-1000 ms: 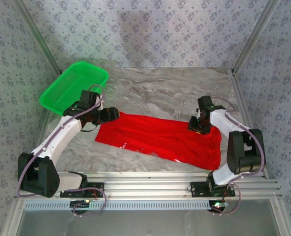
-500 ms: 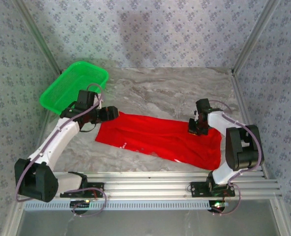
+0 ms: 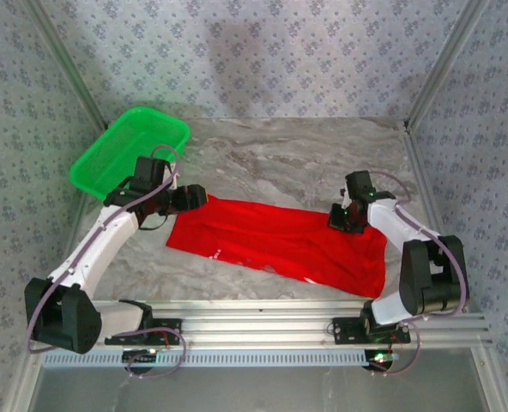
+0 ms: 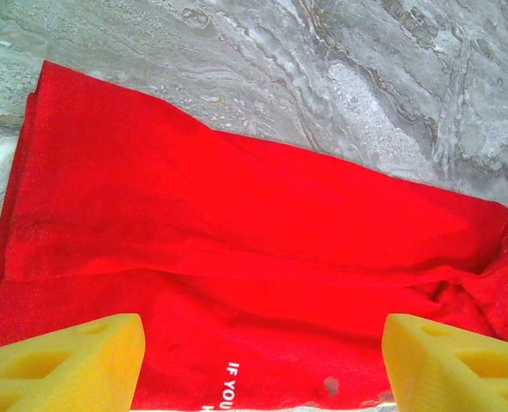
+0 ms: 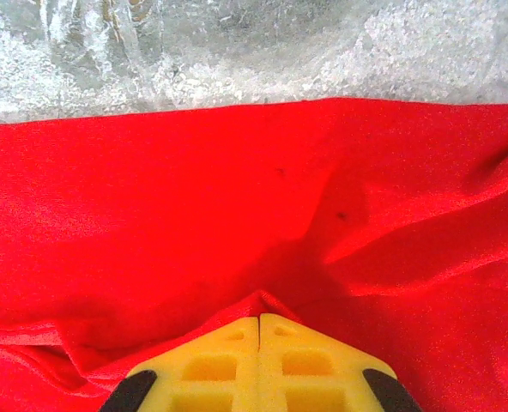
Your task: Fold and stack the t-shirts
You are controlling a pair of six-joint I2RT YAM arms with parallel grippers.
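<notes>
The red t-shirt point(image 3: 280, 240) is pinched between right fingers point(image 5: 228, 360), beneath wide-spread left fingers point(image 4: 65, 360).

White lettering point(image 4: 222, 388) on the red t-shirt point(image 4: 237, 223) is cut by the lower edge of the left wrist view, leaving only "IF YOU" legible. The left gripper point(image 4: 263, 335) has both fingers running off that same edge. How much cloth the right gripper point(image 5: 260, 324) pinches between its pressed-together fingers is hidden
</notes>
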